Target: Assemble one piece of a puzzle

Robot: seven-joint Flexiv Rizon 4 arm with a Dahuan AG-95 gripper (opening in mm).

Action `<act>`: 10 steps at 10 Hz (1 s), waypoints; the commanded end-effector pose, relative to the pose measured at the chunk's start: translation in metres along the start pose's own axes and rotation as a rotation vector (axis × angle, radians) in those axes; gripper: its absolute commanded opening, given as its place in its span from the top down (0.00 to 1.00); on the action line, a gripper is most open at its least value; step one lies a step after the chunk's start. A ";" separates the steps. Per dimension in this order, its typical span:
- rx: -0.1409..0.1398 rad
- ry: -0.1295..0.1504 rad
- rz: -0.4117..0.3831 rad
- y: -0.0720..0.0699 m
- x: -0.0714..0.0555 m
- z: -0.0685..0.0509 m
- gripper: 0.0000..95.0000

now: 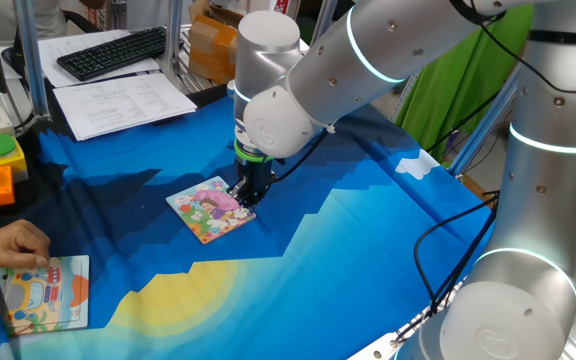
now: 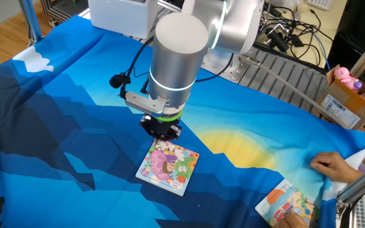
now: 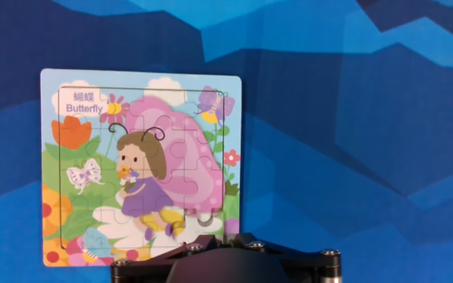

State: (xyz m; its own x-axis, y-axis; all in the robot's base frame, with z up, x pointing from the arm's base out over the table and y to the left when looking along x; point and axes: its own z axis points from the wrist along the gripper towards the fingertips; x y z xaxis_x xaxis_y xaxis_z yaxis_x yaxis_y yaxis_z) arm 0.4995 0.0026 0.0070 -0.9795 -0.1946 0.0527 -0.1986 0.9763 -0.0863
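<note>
- The puzzle lies flat on the blue cloth near the middle of the table, and in the hand view its butterfly picture looks whole, with no empty slot that I can make out
- The gripper hangs low over the far right edge of the puzzle; in the other fixed view it sits at the board's far edge, touching or nearly so
- Its fingers are closed, down at the puzzle
- The piece cannot be picked out on its own; it is either already seated among the others or hidden under the gripper
- Judging by the full picture, the placing seems done or all but done, with perhaps a last press and a lift away left
- At the near left corner a person's hand rests by a second board, well apart from the work
</note>
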 end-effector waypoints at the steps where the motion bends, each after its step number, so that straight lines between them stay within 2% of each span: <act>1: 0.003 0.000 0.003 0.001 0.000 0.000 1.00; 5: 0.001 -0.002 0.005 0.002 -0.001 0.001 1.00; 10: -0.012 0.009 -0.008 0.000 -0.004 -0.005 1.00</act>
State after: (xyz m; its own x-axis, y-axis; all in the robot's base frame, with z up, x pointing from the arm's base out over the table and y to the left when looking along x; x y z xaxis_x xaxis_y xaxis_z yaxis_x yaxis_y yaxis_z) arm 0.5034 0.0042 0.0116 -0.9772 -0.2026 0.0632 -0.2070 0.9756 -0.0730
